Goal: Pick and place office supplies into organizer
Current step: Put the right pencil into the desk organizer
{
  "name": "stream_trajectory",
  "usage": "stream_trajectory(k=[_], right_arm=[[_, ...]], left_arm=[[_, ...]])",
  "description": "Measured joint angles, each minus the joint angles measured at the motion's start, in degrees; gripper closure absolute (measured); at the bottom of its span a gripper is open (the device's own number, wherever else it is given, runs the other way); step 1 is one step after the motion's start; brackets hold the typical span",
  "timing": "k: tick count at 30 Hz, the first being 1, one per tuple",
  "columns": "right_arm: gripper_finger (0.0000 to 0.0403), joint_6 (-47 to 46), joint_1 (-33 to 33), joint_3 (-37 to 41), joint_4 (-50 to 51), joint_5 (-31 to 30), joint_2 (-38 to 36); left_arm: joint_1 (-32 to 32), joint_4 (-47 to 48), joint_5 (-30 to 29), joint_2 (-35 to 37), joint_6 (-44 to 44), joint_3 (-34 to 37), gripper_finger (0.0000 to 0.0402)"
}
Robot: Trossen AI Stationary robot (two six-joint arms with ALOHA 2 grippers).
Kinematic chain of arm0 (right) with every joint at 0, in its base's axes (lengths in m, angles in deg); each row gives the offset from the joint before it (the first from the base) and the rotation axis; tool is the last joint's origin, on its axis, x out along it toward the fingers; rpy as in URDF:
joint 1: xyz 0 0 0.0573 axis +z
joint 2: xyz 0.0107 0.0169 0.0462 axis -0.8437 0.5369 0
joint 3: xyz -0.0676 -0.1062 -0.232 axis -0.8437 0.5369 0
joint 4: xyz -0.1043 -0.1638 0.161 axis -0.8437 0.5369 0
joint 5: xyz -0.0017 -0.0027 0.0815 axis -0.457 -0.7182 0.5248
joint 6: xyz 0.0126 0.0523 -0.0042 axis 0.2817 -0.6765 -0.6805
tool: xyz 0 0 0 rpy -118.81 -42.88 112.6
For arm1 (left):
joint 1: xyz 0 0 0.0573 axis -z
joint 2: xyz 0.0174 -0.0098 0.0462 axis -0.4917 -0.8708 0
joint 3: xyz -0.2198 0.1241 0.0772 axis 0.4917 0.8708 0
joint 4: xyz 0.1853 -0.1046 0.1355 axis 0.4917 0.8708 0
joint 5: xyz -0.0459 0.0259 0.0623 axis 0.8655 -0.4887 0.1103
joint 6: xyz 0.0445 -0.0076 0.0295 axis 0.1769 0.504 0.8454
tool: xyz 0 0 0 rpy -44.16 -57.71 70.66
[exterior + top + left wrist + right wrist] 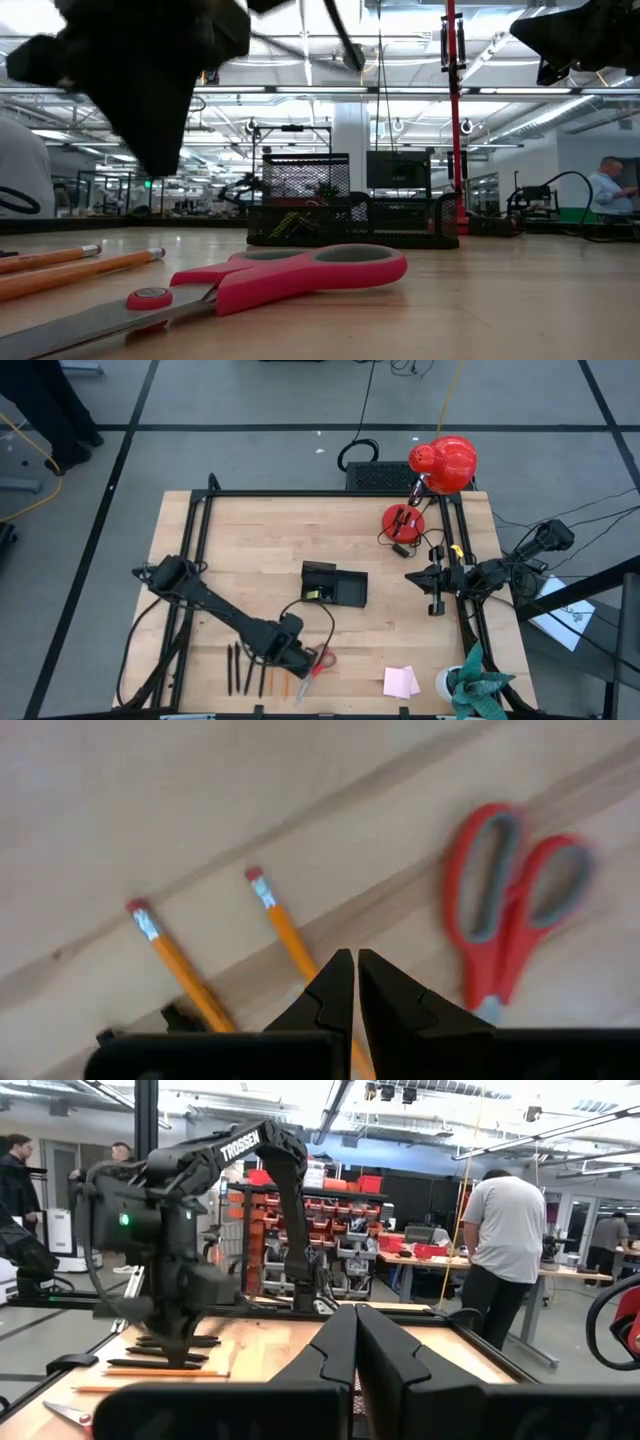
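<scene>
High view: scissors near table front edge.

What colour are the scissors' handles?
Red, with grey inner loops on the scissors; the left wrist view shows them best, and the low view confirms it.

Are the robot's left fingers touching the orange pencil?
Cannot tell. In the left wrist view the shut fingers overlap the pencil, but contact or a gap underneath is hidden. The low view shows the left gripper above the table, nothing plainer.

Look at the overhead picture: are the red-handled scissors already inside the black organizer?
No. The scissors lie on the wooden table near the front edge, apart from the organizer.
</scene>
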Motion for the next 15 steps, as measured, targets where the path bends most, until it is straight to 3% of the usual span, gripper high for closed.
stream_trajectory(k=[4,15], right_arm=[[0.0399,0.01,0.00,0.00,0.74,-0.02,0.02],[0.0399,-0.72,0.00,0.00,1.02,-0.04,0.02]], left_arm=[[-1.04,-0.01,3.95,-2.02,3.66,0.03,0.0349],[-2.45,0.25,5.00,-2.59,7.32,0.02,0.0205]])
